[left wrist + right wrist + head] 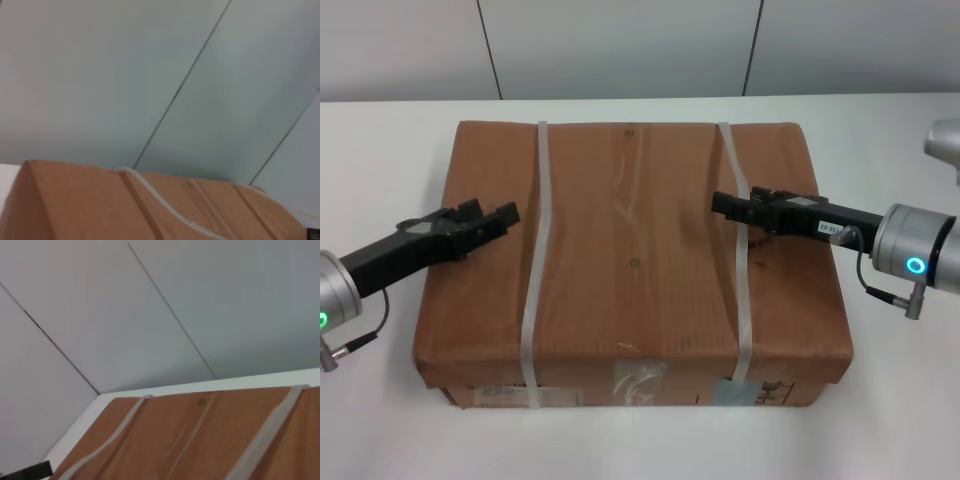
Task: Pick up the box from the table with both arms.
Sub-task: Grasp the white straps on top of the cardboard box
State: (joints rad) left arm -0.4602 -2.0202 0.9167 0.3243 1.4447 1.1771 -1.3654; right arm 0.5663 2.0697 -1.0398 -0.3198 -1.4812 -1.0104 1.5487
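Lying flat, long axis left-to-right, labelled side toward the robot: box [630, 250]; left gripper [505, 217] open; finger state of right gripper [720, 204] unclear.

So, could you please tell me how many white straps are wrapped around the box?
2. The left strap crosses the box top beside the left gripper; the right strap runs by the right gripper. None seem hidden.
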